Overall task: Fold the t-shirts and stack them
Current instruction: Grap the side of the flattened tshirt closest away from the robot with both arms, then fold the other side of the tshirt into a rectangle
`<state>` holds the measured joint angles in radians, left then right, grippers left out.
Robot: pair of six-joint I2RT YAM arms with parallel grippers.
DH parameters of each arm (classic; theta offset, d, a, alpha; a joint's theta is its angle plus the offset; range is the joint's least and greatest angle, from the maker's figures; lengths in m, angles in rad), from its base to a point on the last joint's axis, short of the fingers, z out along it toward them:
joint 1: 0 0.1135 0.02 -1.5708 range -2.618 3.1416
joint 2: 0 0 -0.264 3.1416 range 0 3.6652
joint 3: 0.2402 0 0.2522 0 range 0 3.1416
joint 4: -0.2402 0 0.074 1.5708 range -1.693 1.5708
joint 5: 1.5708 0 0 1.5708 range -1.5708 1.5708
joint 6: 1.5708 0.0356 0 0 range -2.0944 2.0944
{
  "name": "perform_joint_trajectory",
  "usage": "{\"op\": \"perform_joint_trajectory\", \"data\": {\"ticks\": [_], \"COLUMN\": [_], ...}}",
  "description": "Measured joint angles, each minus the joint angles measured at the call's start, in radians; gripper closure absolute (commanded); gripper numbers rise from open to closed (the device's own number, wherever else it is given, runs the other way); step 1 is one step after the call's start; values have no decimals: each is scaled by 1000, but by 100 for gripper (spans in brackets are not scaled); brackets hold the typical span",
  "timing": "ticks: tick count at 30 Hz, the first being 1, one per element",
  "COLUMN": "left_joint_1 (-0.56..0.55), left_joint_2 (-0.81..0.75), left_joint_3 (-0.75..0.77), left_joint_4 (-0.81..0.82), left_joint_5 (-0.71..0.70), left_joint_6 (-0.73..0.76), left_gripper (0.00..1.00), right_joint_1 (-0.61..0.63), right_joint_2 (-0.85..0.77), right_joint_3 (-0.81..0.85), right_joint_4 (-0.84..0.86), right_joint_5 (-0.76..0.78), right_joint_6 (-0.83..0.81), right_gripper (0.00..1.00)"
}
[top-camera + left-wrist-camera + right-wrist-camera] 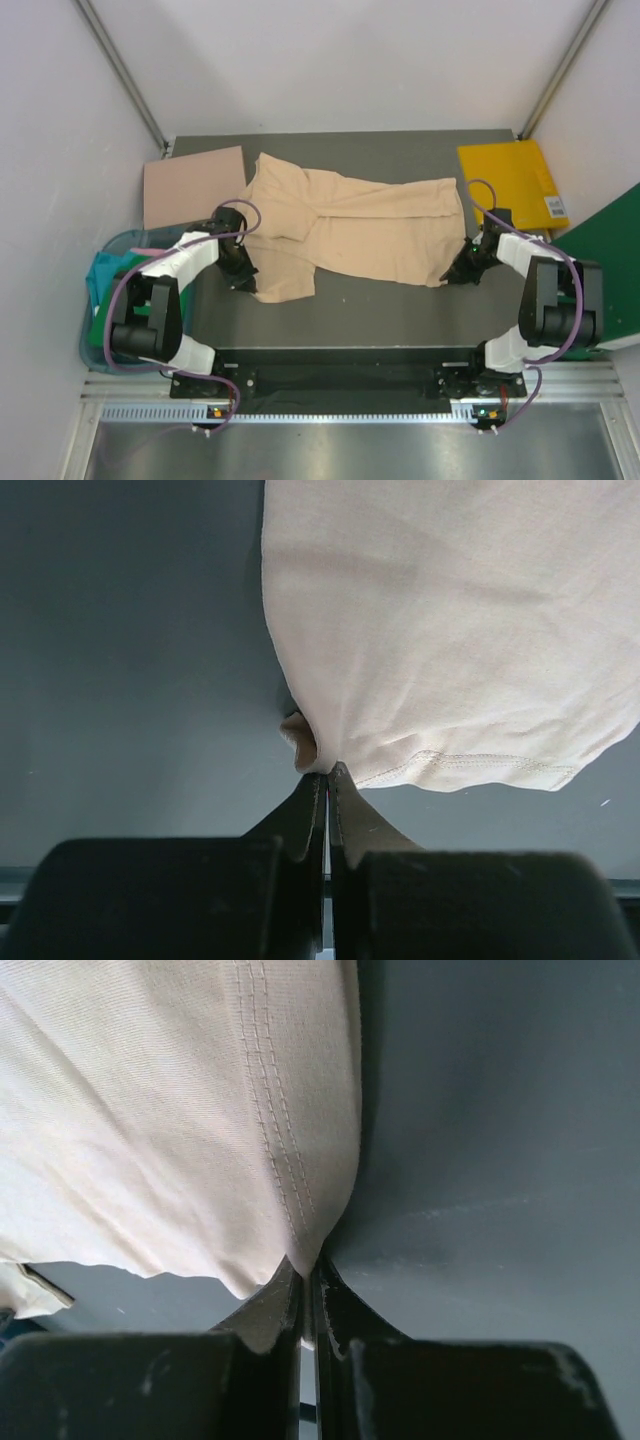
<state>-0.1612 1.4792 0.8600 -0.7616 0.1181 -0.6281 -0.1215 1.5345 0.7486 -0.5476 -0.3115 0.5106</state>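
1. You are looking at a beige t-shirt (370, 225) that is lying spread out, crumpled rather than flat, across the middle of the dark table (400, 310), its long side running left to right.
2. Your left gripper (243, 275) is sitting low at the shirt's near-left part. In the left wrist view the gripper (326, 780) is showing its jaws pressed together with a small fold of the beige cloth (450, 630) pinched between the tips, just beside the stitched hem.
3. Your right gripper (452, 272) is reaching the shirt's near-right corner. In the right wrist view that gripper (305, 1270) is also closing its jaws on the cloth (150, 1110), and the double-stitched hem is running straight down into the pinch.
4. In both wrist views the cloth is rising from the pinch (whether it is lifting clear of the grey tabletop (500, 1140) you cannot tell).
5. A pinkish square sheet or board (193, 185) is lying flat at the far-left corner of the table, close beside the beige shirt's far-left end.
6. A yellow packet (505, 180) with a barcode label is lying at the far-right corner.
7. A blue bin (90, 330) is standing off the table's left side, holding teal and green cloth (105, 275).
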Motion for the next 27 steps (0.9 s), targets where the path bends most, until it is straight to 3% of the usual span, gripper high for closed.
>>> {"op": "perform_joint_trajectory", "data": {"ticks": [5,13,20,27], "left_joint_1": [0,-1,-1,-1], "left_joint_2": [0,-5,9,145], "left_joint_3": [35,237,405,544], "left_joint_4": [-37,-119,-129,-92], "left_joint_5": [-34,-106,-134,-134], "left_joint_6": [3,10,2,-8], "left_gripper": [100,100,100,100], "right_joint_1": [8,10,10,10], "right_joint_2": [-14,-47,-44,80], "right_joint_3": [7,34,190,337], "right_joint_4": [-22,-169,-228,-207], "right_joint_5": [3,81,102,108], "right_joint_6": [0,-50,-92,-127], "right_gripper": [100,100,100,100]}}
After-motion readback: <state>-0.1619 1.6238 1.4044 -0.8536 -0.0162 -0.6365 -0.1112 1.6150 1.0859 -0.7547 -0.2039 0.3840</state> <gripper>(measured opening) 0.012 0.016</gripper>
